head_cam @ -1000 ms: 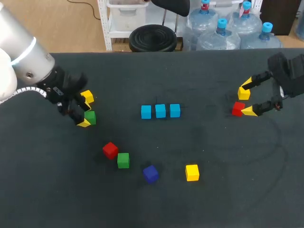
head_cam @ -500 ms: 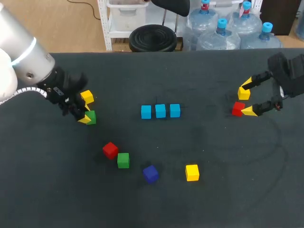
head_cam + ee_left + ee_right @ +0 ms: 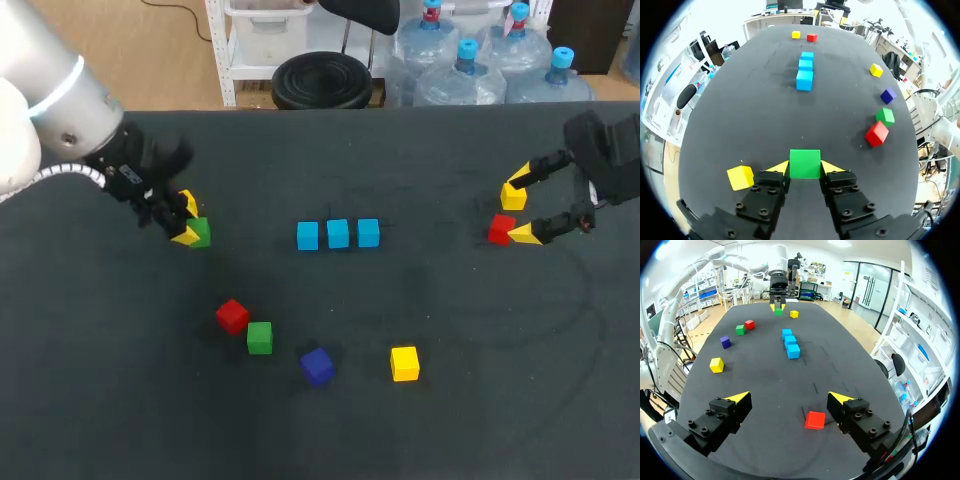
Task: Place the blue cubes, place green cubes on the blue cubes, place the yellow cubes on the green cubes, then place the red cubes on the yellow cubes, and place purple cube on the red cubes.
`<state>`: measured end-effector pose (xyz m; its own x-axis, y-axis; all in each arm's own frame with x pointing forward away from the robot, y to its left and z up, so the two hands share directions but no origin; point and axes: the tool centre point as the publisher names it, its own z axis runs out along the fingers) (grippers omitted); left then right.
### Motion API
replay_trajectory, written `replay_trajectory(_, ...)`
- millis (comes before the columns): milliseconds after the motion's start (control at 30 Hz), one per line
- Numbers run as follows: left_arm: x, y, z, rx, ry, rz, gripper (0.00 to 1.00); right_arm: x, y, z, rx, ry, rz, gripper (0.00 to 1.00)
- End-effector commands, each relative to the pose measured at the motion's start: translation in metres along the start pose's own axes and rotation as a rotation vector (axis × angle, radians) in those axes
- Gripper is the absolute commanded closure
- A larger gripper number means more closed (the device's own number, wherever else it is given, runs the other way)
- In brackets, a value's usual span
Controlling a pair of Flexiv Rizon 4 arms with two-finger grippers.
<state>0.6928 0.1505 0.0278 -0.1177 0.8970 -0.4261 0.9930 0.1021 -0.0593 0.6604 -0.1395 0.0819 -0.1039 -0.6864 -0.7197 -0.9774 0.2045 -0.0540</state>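
Note:
My left gripper (image 3: 190, 222) (image 3: 805, 167) is shut on a green cube (image 3: 200, 233) (image 3: 805, 163), held between both yellow tips. A yellow cube (image 3: 740, 177) lies just beside it. Three blue cubes (image 3: 338, 234) (image 3: 804, 70) stand in a row mid-table, ahead of the left gripper. Toward the front lie a red cube (image 3: 232, 316), a second green cube (image 3: 260, 337), a purple cube (image 3: 317, 366) and a yellow cube (image 3: 405, 363). My right gripper (image 3: 518, 207) (image 3: 789, 399) is open at the right, a red cube (image 3: 501, 229) (image 3: 815, 420) lying near one fingertip and another yellow cube (image 3: 513, 198) by the other.
The dark table (image 3: 450, 420) has open surface between the blue row and the right gripper, and along its front right. The loose cubes cluster in the front middle.
The left gripper shut on the green cube, then moved with it slightly away from the front edge and toward the blue row. The right arm stayed still.

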Motion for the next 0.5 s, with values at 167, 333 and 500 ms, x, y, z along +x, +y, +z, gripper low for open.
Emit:
replay_trajectory(167,-0.036,0.008,-0.008,-0.006,0.022,0.014,1.0,0.0,0.0,0.0,0.0,0.0,0.0,0.0)
replay_trajectory(333,-0.062,0.012,-0.004,-0.009,0.017,0.04,1.0,0.0,0.0,0.0,0.0,0.0,0.0,0.0)
replay_trajectory(500,-0.086,0.016,0.003,-0.003,0.007,0.06,1.0,0.0,0.0,0.0,0.0,0.0,0.0,0.0)
